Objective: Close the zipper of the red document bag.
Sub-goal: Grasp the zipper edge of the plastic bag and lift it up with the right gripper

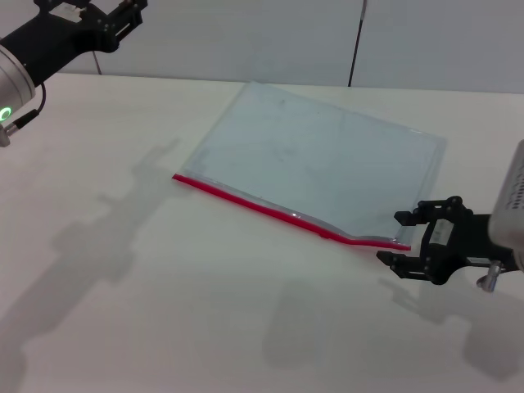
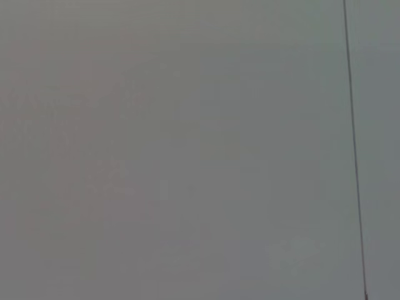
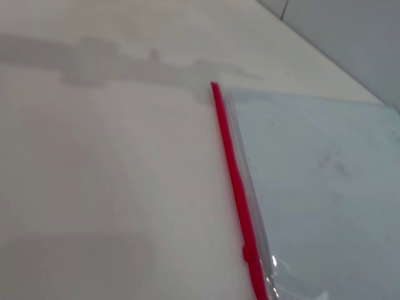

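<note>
Lying flat on the white table point(image 1: 123, 327), the translucent pale blue-grey plastic document bag point(image 1: 319, 168) shows its thin red zipper point(image 1: 278, 212) along the near edge. My right gripper point(image 1: 405, 237) gapes empty beside its right end; my left gripper point(image 1: 123, 20) hangs far left, fingers unclear.

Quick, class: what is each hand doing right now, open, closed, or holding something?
Left hand: raised at the far left, away from the bag; empty; whether open or closed cannot be told.
Right hand: open, empty, just off the zipper end.
</note>
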Controlling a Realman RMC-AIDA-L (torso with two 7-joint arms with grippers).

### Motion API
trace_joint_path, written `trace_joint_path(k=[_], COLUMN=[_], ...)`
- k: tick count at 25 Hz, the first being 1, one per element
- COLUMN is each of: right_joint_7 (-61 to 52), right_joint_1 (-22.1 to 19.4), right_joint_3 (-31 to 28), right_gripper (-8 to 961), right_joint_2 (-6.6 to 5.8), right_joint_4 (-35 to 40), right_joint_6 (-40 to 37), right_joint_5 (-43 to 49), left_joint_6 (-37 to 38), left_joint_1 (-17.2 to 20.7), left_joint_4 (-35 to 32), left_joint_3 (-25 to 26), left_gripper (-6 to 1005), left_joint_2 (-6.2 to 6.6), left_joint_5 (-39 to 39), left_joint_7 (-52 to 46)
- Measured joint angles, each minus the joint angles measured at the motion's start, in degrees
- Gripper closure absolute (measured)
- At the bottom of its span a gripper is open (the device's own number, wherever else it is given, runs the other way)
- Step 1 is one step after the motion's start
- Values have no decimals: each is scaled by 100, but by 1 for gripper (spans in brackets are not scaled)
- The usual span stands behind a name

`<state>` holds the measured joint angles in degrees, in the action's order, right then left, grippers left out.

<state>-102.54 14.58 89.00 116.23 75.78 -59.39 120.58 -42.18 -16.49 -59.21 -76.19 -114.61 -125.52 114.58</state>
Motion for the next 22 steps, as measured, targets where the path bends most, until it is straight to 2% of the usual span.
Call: trace_joint_path(k=[8,22], right_joint_7=[-356,-1010], right_joint_1=[11,39], right_joint_3=[618,1171], right_gripper=[306,287], right_joint_2=[14,13], right_joint_4=[31,116], right_joint_6=[683,1283], right_joint_5=[558,1444], left_joint_6=[0,-1], left_joint_1=[1,14], left_joint_4=[-3,-120], left_joint_3=[0,0], left_gripper=[414,413], left_joint_2=[8,28], left_joint_5=[6,10], left_joint_7=[-5,-12])
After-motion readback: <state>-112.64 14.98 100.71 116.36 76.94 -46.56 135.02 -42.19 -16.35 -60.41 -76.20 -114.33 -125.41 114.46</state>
